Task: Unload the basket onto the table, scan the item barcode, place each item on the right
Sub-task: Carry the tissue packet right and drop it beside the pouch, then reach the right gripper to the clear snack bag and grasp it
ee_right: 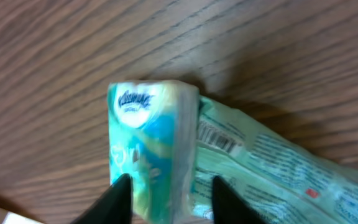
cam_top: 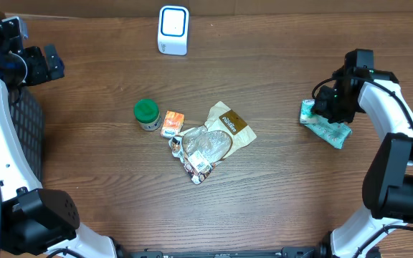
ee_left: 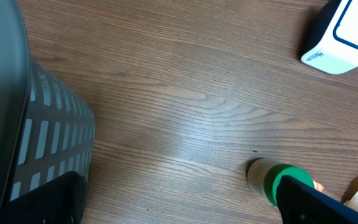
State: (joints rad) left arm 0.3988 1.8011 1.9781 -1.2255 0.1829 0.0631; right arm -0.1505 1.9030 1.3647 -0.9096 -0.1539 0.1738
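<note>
Barcode [ee_right: 219, 138] visible only to right wrist, right gripper [ee_right: 173, 198] parted astride tissue pack [ee_right: 145, 137], bare table [cam_top: 292, 193] around, left gripper [ee_left: 179, 199] spread wide.

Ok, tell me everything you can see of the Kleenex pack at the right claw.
The Kleenex pack is a small soft tissue pack in glossy film, teal, blue and white, its logo end facing the wrist camera. It rests on the wooden table at the robot's right, against a pale green packet bearing a barcode. The right claw straddles it, fingers parted.
</note>
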